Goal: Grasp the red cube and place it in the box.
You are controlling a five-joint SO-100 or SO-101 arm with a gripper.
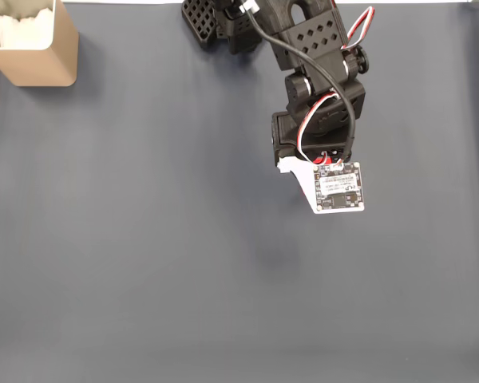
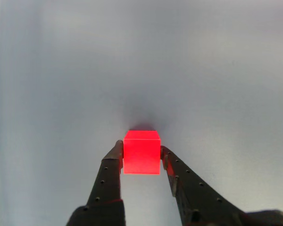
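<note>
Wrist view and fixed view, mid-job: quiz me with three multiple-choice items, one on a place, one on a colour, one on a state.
1. Where in the fixed view is the tan rounded-corner box?
A. top left corner
B. bottom right corner
C. centre

2. What colour is the small smooth cube in the wrist view?
A. blue
B. bright red
C. green

3. How does the gripper stand?
A. wide open, nothing between
B. shut on the cube
C. shut on the box

Key: 1 A, it sits at the mat's top left edge; 2 B, its faces glow red; 3 B, both dark fingers press its sides.
</note>
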